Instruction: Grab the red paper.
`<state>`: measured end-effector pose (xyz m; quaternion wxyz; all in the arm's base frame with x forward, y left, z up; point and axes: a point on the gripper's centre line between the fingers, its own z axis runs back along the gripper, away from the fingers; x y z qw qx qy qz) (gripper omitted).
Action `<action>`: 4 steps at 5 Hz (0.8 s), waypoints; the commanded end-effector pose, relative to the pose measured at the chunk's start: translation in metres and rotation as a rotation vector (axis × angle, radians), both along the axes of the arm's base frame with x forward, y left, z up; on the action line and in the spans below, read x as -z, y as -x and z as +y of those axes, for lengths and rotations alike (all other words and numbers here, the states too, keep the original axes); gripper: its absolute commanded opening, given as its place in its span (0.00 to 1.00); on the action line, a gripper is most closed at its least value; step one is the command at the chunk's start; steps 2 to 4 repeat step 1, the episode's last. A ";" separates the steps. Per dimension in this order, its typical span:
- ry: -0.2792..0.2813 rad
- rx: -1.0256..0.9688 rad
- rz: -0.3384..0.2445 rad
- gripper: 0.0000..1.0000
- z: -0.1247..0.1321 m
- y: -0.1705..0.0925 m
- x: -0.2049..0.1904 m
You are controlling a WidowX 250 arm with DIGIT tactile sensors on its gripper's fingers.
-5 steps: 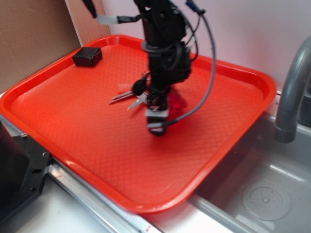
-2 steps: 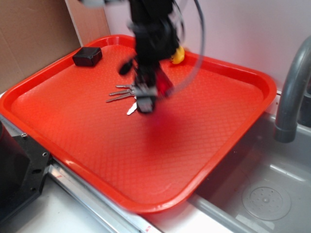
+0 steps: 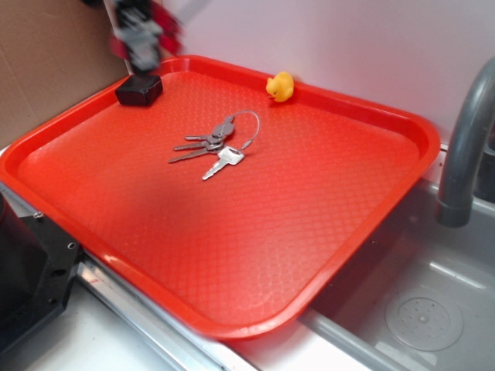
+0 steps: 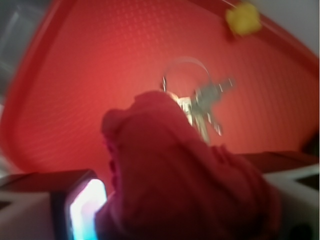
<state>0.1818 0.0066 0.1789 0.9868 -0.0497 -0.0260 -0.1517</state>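
Note:
The red paper (image 4: 185,185) is a dark crimson wrinkled wad that fills the lower middle of the wrist view, held between the two fingers of my gripper (image 4: 180,220). My gripper (image 3: 143,35) shows blurred in the exterior view at the top left, lifted above the tray's far left corner, with a bit of the red paper (image 3: 164,17) at its tip. It is shut on the wad, well clear of the tray floor.
The orange-red tray (image 3: 116,201) holds a bunch of keys (image 3: 216,147) near its middle, a yellow rubber duck (image 3: 280,86) at the far rim and a small black box (image 3: 140,90) at the far left corner. A sink basin (image 3: 418,309) and grey faucet (image 3: 464,147) lie to the right.
My gripper has risen and swung left from the tray's middle to above the far left corner, carrying the red paper. The keys and duck stand uncovered.

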 end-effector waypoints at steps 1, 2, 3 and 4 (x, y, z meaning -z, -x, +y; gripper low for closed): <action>-0.083 -0.087 -0.048 0.00 -0.006 0.012 -0.045; -0.083 -0.087 -0.048 0.00 -0.006 0.012 -0.045; -0.083 -0.087 -0.048 0.00 -0.006 0.012 -0.045; -0.083 -0.087 -0.048 0.00 -0.006 0.012 -0.045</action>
